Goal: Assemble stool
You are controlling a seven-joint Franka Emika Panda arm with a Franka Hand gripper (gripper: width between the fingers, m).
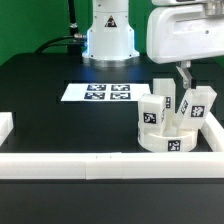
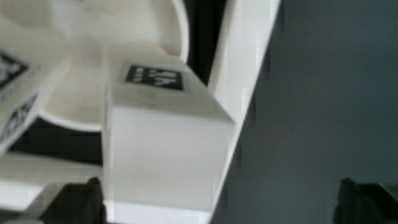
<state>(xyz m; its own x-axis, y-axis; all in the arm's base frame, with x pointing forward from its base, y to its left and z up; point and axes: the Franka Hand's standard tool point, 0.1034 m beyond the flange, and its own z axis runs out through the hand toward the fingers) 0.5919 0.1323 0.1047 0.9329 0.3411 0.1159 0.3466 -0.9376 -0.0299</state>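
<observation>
The stool's round white seat (image 1: 165, 138) lies near the front rail on the exterior view's right. Three short tagged legs stand on it: one (image 1: 152, 112) in front, one (image 1: 164, 95) behind it, and one (image 1: 198, 103) leaning at the right. My gripper (image 1: 184, 84) hangs just above them, reaching down between the middle and right legs. In the wrist view a white leg (image 2: 169, 150) with a tag on top takes up about half the space between my open fingertips (image 2: 222, 205), closer to one finger (image 2: 79, 200). The seat (image 2: 98, 60) shows behind it. Nothing is gripped.
The marker board (image 1: 100, 93) lies flat at the table's middle. White border rails run along the front (image 1: 90, 165), the left (image 1: 5, 128) and the right (image 1: 216, 138), close to the seat. The arm's base (image 1: 108, 35) stands at the back.
</observation>
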